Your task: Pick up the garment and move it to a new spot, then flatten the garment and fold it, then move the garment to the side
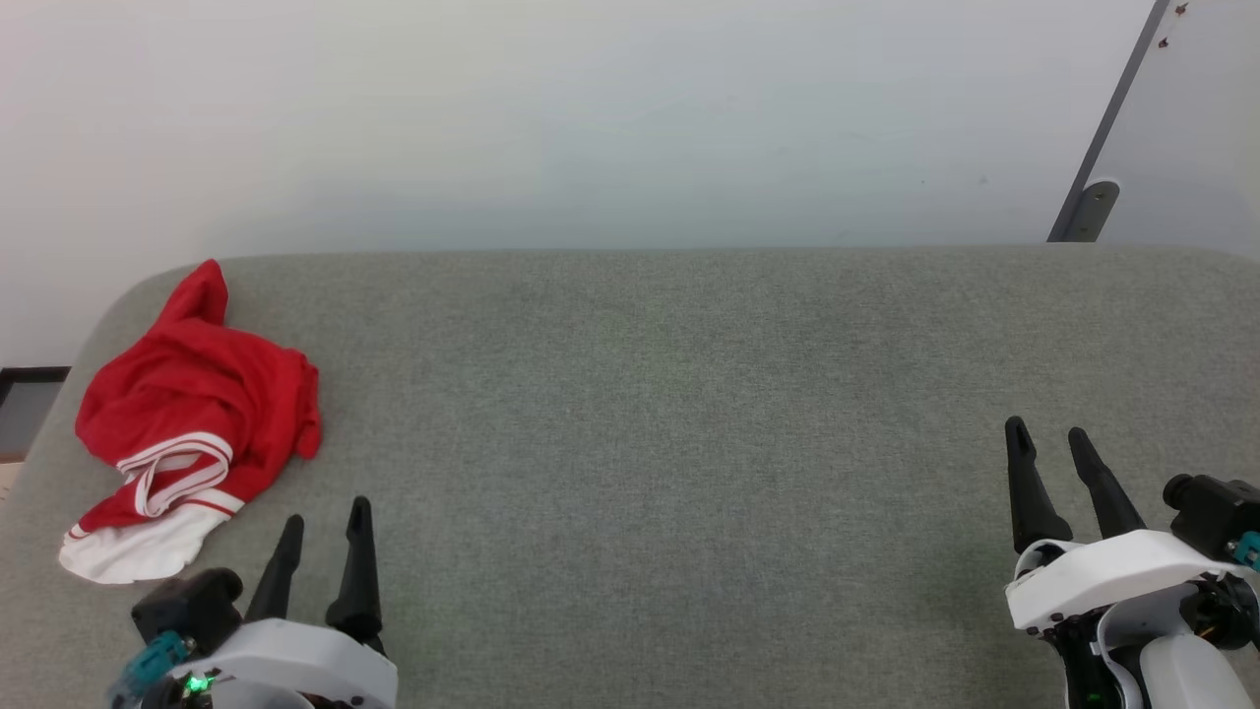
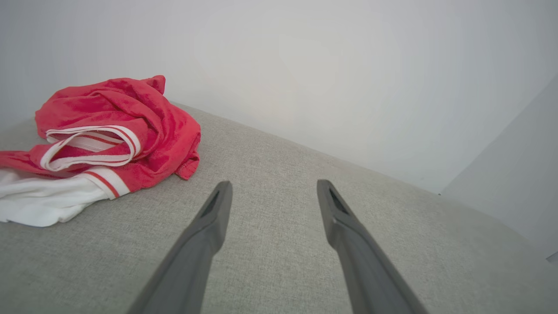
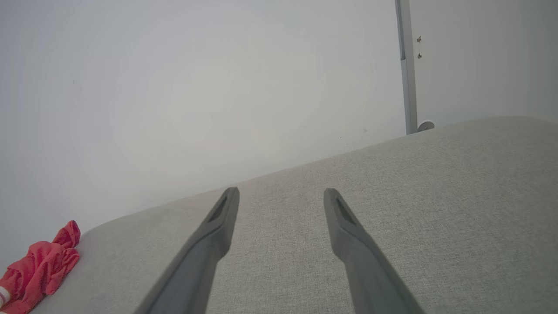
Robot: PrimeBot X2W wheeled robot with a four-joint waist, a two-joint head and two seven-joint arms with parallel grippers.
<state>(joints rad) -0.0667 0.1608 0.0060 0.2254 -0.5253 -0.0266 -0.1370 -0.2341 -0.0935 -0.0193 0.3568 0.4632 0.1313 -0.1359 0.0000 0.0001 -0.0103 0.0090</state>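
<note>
At left on the cushion [image 1: 689,394], crumpled garment [image 1: 197,394], striped trim [image 1: 177,461], white sleeve [image 1: 133,553]

Surface: wide padded top [image 1: 689,443] in pale grey-green woven fabric, with a rounded corner at the far left and its far edge running straight along the wall.
Wall: plain white wall [image 1: 591,118], matt with a few faint specks, rising directly behind the padded top.
Post: slim grey metal post [image 1: 1112,118] at the far right.
Bracket: small rounded grey foot [image 1: 1091,209] at the post's base, just above the fabric's far edge.
Panel: pale panel [image 1: 1201,148] right of the post, with two small dark screws [image 1: 1179,10] near the post.
Left edge: dark strip [image 1: 30,379] beyond the rounded corner; too little shows to tell what it is.
</note>
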